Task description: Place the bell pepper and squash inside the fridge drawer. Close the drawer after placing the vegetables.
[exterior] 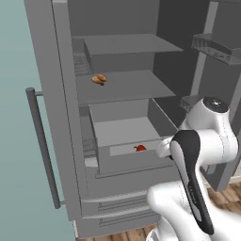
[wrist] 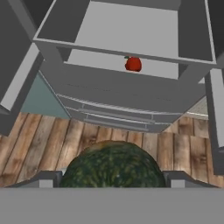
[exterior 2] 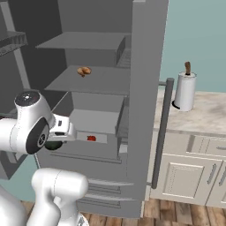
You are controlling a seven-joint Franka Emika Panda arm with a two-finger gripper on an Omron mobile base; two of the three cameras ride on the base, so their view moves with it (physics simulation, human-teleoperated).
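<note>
Wooden floor lies below an open grey fridge (exterior: pixel 56 94). Its drawer (wrist: pixel 127 83) stands pulled out, with the pepper (wrist: pixel 133 64) resting inside near the front panel. End effector (wrist: pixel 113 178) grasps the squash (wrist: pixel 113 166), fingers (wrist: pixel 43 179) flanking it. The drawer lies ahead of the squash; the squash probably sits short of the front panel, over the floor. A brown food item (exterior: pixel 99 79) occupies the shelf above.
</note>
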